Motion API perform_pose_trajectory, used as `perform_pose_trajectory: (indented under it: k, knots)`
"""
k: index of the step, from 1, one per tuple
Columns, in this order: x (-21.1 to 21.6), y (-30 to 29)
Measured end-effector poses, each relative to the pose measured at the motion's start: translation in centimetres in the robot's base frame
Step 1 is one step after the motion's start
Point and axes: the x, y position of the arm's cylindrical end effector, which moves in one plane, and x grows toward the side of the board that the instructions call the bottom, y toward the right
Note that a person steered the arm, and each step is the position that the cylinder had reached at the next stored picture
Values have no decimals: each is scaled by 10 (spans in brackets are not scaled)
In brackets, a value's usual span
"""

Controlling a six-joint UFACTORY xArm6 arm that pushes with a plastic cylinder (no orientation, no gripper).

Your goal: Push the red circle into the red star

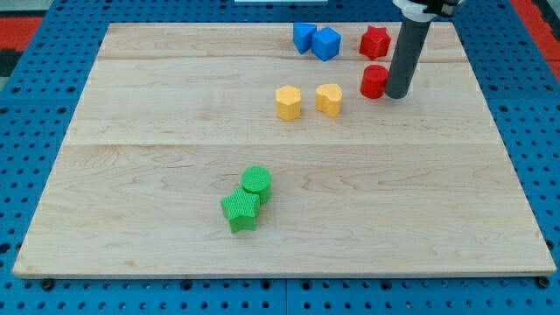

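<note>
The red circle [374,80] stands on the wooden board near the view's top right. The red star [374,41] lies a little above it toward the view's top, with a small gap between them. My tip [397,94] is the lower end of the dark rod, and it stands right beside the red circle on its right side, touching it or nearly so.
Two blue blocks [316,41] sit side by side left of the red star. A yellow hexagon [288,101] and a yellow heart [329,99] lie left of the red circle. A green circle [256,183] and a green star [241,211] touch each other lower down. The board [131,131] lies on a blue pegboard.
</note>
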Motion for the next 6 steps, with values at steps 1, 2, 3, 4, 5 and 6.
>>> perform_pose_trajectory:
  k: [1, 2, 3, 4, 5, 6]
  knots:
    - [24, -20]
    - [21, -33]
    - [-1, -33]
    - [-24, -19]
    - [-46, -2]
    - [-61, -1]
